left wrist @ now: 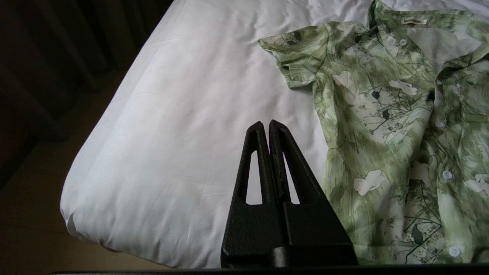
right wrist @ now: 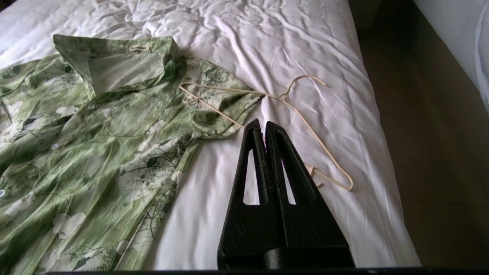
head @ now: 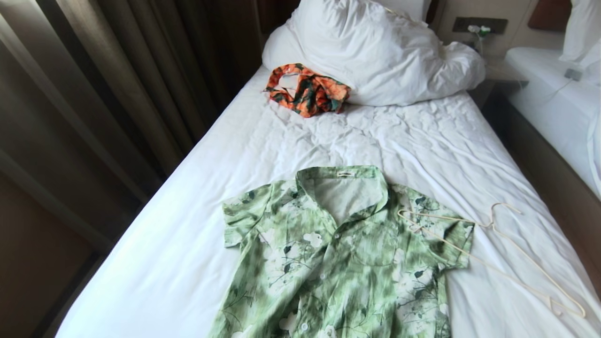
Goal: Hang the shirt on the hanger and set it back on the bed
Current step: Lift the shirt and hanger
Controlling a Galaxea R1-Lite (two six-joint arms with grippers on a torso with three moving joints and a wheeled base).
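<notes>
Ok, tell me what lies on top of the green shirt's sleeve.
One end of the hanger lies across the shirt sleeve and shoulder on the robot's right; the rest, hook included, rests on the bed sheet. Whatever is under the shirt is covered.

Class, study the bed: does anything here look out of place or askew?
Yes. An orange and dark green garment lies crumpled against the pillow instead of flat. The hanger lies askew, one end overlapping the shirt sleeve, the rest on the sheet. The shirt itself lies flat.

Green floral shirt lies flat on bed, cream hanger overlapping its sleeve.
</notes>
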